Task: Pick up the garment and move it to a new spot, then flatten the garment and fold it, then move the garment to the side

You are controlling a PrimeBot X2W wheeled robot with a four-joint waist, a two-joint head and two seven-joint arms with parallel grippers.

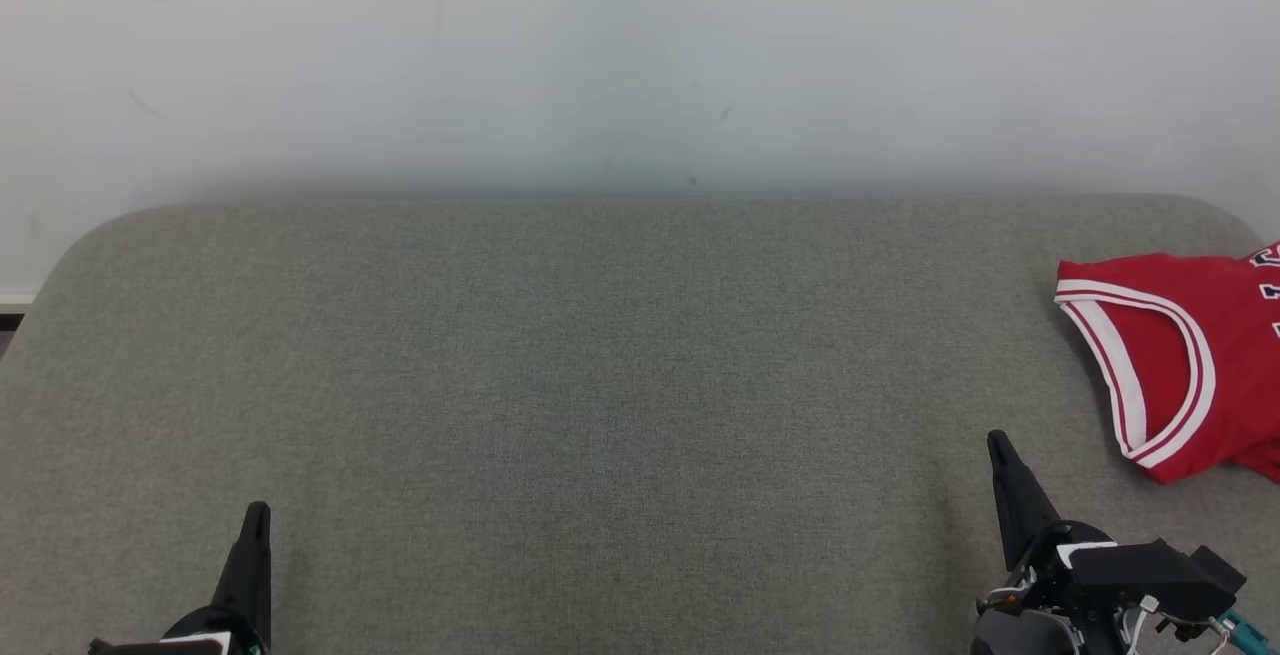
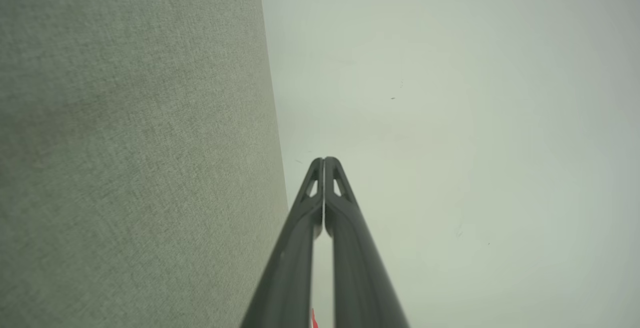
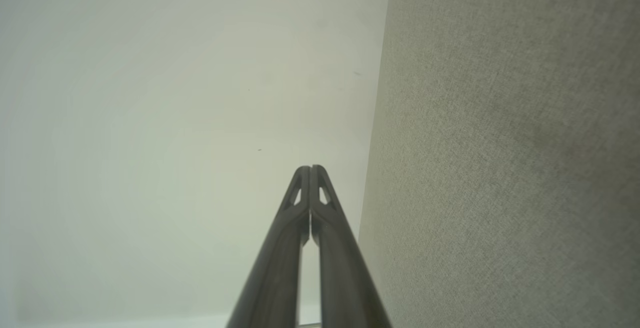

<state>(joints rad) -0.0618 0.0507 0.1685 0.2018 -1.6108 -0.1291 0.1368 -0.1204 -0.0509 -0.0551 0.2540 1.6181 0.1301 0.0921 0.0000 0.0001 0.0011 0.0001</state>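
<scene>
Two claws sit low over the grey fabric tabletop (image 1: 600, 385) in the head view. The left claw (image 1: 255, 555) is at 7 o'clock and the right claw (image 1: 1015, 495) at 5 o'clock, both with dark fingers pointing toward 12. Each wrist view shows its own fingertips pressed together, left (image 2: 315, 183) and right (image 3: 300, 193), with nothing pinched between them.

The garment (image 1: 1225, 345), a red jersey with white and dark-red striped trim, lies on the tabletop at 3 o'clock, cut off by the picture's right edge. The right claw is near it but apart, off the garment's 7 o'clock, with a strip of grey fabric between them. The left claw is well apart from it. A pale wall (image 1: 640, 55) with a few small dark specks rises behind the tabletop's far edge at 12 o'clock.
</scene>
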